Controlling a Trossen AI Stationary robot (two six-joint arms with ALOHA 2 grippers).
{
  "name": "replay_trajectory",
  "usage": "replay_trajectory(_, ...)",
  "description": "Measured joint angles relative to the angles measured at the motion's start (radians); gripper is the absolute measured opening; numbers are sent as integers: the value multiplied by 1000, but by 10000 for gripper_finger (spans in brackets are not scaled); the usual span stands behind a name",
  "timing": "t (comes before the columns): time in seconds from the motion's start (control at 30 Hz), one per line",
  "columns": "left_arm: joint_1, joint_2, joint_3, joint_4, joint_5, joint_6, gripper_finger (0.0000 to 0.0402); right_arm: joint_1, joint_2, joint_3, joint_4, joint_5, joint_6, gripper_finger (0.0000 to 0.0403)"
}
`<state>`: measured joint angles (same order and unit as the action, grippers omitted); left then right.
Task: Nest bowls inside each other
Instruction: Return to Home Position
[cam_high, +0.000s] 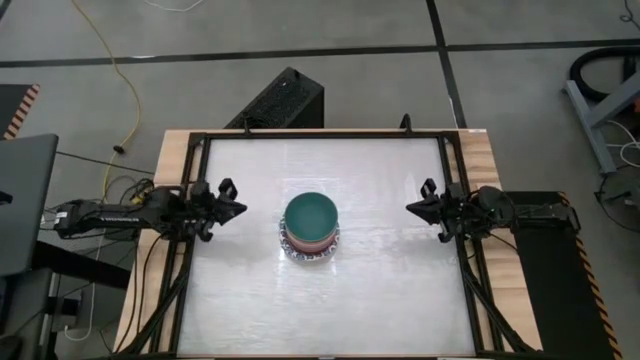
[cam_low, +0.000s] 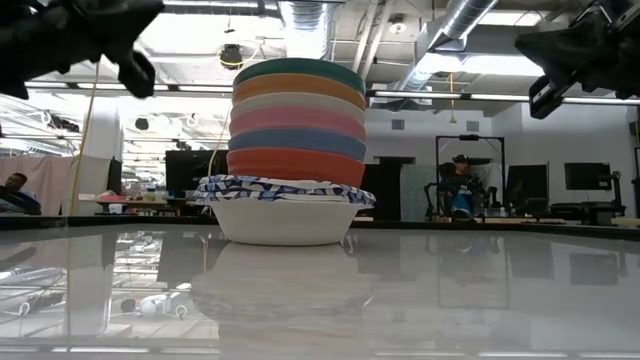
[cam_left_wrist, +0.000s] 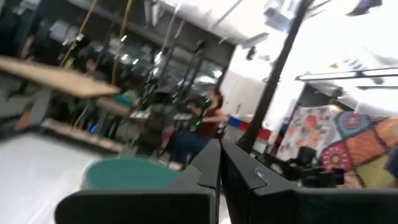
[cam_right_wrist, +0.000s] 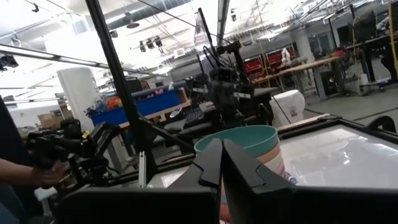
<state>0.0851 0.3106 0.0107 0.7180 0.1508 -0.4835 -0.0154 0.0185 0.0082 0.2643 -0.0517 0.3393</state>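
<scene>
The bowls stand nested in one stack (cam_high: 311, 228) at the middle of the table. The lowest, a white bowl (cam_low: 285, 222), rests by its base on the tabletop. Blue-patterned rims (cam_low: 285, 190) show above it, then red, blue, pink, cream and orange bowls, with a green bowl (cam_high: 311, 213) on top. My left gripper (cam_high: 240, 208) hangs shut near the table's left edge, well clear of the stack. My right gripper (cam_high: 410, 207) hangs shut near the right edge, also clear. Each wrist view shows the green bowl (cam_left_wrist: 127, 174) (cam_right_wrist: 249, 138) beyond shut fingertips.
A dark frame (cam_high: 320, 134) runs round the white tabletop. Beyond the far edge stands a black box (cam_high: 282, 100), with a yellow cable (cam_high: 125, 90) on the floor. People sit in the room behind, and a person's hand (cam_right_wrist: 28, 171) shows off the table.
</scene>
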Motion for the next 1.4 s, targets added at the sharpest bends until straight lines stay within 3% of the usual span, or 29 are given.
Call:
replay_trajectory(0.23,-10,1,3,-28,-24,-21,0,0,0,0,2,1,-8,34)
replay_trajectory(0.33,-10,-30,23,-44,26,-54,0,0,0,0,2,1,-8,34)
replay_trajectory(0.5,-10,-169,130,-330,20,-12,0,0,0,0,1,1,-8,33)
replay_trajectory(0.63,-26,-307,163,-539,-116,56,0,0,0,0,1,1,-8,33)
replay_trajectory(0.77,-42,-292,127,-527,-188,111,0,0,0,0,0,1,-8,33)
replay_trajectory(0.97,-72,-254,0,-320,-212,92,0,0,0,0,2,1,-8,33)
replay_trajectory(1.4,-86,-275,1,-345,-242,132,0,0,0,-1,-107,1,-89,33)
